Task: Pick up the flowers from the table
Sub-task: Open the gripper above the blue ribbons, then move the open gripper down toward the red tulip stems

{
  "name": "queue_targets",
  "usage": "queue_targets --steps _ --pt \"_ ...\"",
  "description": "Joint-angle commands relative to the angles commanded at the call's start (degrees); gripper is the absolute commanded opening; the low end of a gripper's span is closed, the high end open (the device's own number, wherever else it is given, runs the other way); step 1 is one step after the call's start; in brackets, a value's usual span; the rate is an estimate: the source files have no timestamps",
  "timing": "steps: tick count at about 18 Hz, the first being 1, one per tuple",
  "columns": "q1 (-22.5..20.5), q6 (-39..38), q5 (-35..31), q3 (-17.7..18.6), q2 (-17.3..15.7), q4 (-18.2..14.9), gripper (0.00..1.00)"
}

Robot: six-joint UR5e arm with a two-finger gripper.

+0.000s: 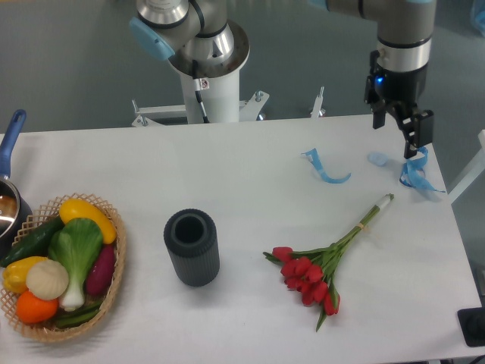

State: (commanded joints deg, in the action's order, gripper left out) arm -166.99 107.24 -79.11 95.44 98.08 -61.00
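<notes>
The flowers (324, 263) lie flat on the white table (227, 171) at the front right. Their red buds (306, 280) point toward the front edge. The long green stems run up and right to the pale tied ends (384, 200). My gripper (399, 139) hangs above the table's back right corner, well behind the flowers and apart from them. It looks open, with nothing between its black fingers (414, 133). It hovers high above the table, near a curled blue ribbon.
Two curled blue ribbon pieces (326, 168) (415, 173) lie behind the stem ends. A dark ribbed cylinder (192, 246) stands left of the buds. A wicker basket (114, 279) of vegetables and a pot with a blue handle (9, 144) sit at the far left.
</notes>
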Motion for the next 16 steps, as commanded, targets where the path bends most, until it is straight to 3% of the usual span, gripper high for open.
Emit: queue_targets --steps 7,11,16 --pt "0.7 -6.06 -0.09 4.84 0.26 0.17 1.0" --pt "2.63 -16.34 0.36 2.48 4.56 1.22 1.0" --pt "6.32 -18.55 0.45 -2.01 11.06 1.41 1.0"
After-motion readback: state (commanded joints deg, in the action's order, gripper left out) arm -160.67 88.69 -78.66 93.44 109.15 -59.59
